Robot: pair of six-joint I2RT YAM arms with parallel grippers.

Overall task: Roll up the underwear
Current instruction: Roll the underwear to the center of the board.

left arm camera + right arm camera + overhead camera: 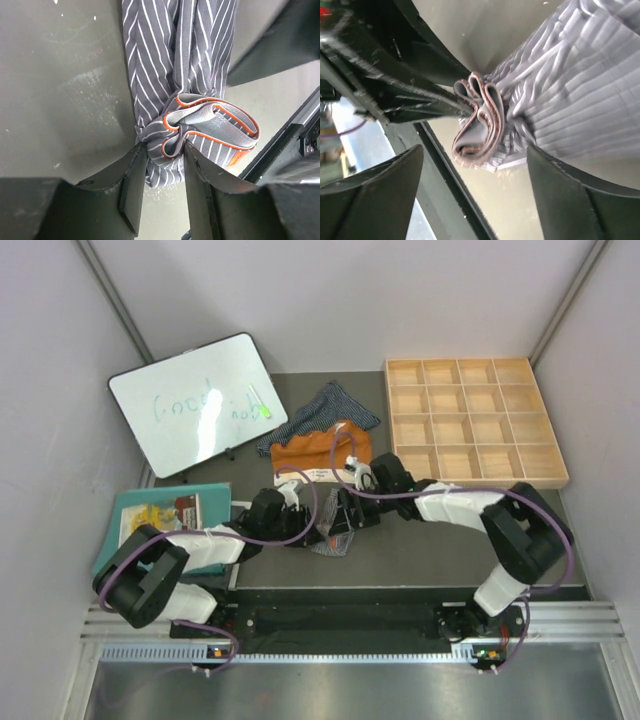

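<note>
The grey pinstriped underwear (170,60) lies bunched lengthwise on the dark table, its orange-edged waistband (220,127) folded over at the near end. My left gripper (165,152) is shut on the bunched cloth just below that waistband. In the right wrist view the same waistband folds (480,125) sit ahead of my right gripper (475,167), which is open wide and apart from the cloth. From above, both grippers meet over the grey pair (336,538): left gripper (308,525), right gripper (350,512). The rust-orange pair (320,450) and the navy striped pair (325,408) lie behind.
A whiteboard (195,400) leans at the back left. A wooden compartment tray (475,420) stands at the back right. A teal mat (120,520) with a packet on it lies at the left. The table's front edge and black rail (290,145) run close beside the grey pair.
</note>
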